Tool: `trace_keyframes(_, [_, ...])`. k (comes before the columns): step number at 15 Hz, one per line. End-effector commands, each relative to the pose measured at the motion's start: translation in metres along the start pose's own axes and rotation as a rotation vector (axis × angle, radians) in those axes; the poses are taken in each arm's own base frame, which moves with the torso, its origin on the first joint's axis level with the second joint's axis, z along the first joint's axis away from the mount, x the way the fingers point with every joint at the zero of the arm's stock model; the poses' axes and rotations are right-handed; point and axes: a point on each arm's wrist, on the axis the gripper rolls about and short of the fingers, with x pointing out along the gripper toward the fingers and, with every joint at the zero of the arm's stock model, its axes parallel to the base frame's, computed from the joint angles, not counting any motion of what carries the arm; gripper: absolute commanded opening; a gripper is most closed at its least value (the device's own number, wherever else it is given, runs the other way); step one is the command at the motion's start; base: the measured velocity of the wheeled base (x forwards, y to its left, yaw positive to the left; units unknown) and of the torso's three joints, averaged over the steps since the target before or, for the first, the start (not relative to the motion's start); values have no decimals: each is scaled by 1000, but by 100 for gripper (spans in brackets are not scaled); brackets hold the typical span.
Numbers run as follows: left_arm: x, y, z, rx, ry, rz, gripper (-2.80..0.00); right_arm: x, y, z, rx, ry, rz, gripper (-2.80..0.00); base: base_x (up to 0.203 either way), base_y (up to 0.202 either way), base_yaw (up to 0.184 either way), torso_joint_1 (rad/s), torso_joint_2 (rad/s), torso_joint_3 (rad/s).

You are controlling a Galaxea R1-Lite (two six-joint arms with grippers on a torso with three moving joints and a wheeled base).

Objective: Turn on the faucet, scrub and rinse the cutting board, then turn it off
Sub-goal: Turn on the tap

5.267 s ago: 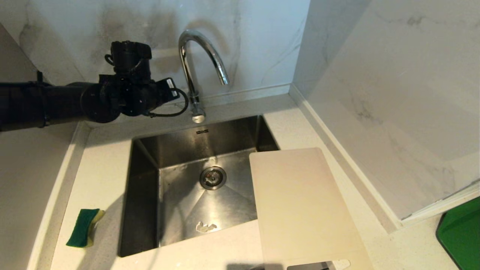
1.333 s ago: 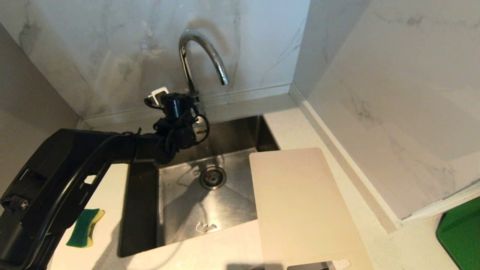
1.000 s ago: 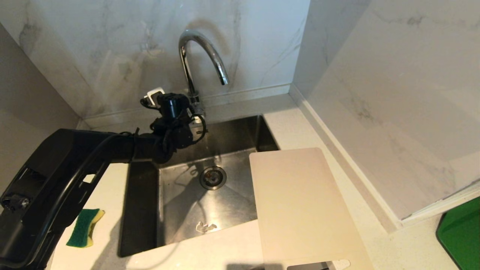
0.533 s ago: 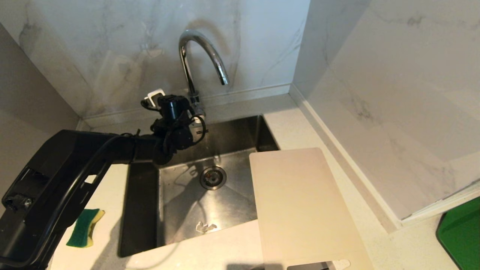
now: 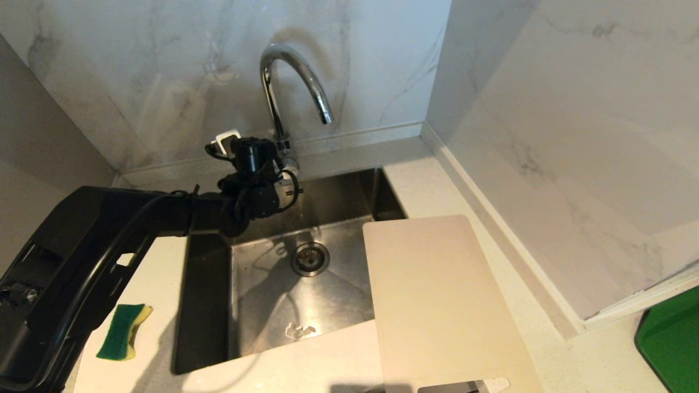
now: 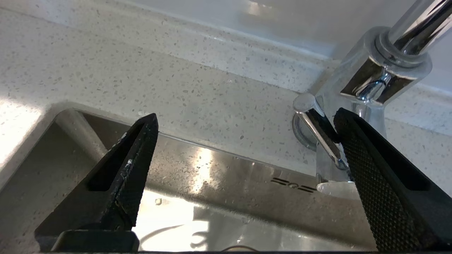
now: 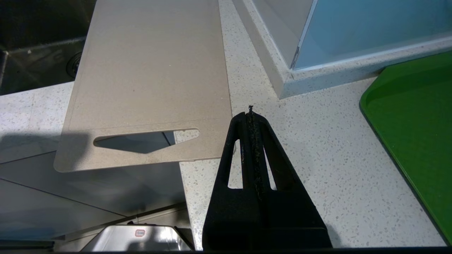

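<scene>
The left claw [image 6: 243, 116] is spread wide at the base of the tall shiny chrome gooseneck faucet [image 5: 289, 82], at the far edge of the stainless steel sink [image 5: 207, 305]. In the left wrist view one black textured finger [image 6: 356, 148] lies right against the thin chrome side lever [image 6: 319, 132], whether touching or just beside it I cannot tell; the other finger stands well apart over the steel sink. Nothing is gripped. No water shows at the spout, so the step in hand looks like the first one: turning the faucet on. The next move probably calls for that finger to push the lever sideways, or for the claw to close on it first, with a gentle stroke so the thin lever does not slip off the pad.

The right claw [image 7: 251, 116] is clenched on nothing, parked over the near tabletop just right of the large flat pale beige plastic cutting board [image 5: 437, 305]. That board lies flat, right of the drain, its far left corner overhanging the sink and its handle slot [image 7: 144, 139] at the near end, past the tabletop's edge.

Counted: one faucet, one cutting board, one sink, one green-and-yellow sponge [image 5: 123, 331] on the tabletop left of the sink, one green tray [image 5: 674, 344] at the far right.
</scene>
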Motion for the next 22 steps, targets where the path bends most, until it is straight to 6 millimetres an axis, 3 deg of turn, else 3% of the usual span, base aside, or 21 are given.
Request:
trace_keyframes(1, [-2,0,4,-11,3,7,0,0,0,0,0,0,0,-280,0,0,0,0,0,0])
trace_keyframes(10, [-17,5,8,-15,154,-15,0,0,0,0,0,0,0,-280,0,0,0,0,0,0])
trace_keyframes(18, [-23,4,16,-38,183,-41,0,0,0,0,0,0,0,-280,0,0,0,0,0,0])
trace_keyframes(22, [-34,0,51,-90,163,-119,0,0,0,0,0,0,0,-280,0,0,0,0,0,0])
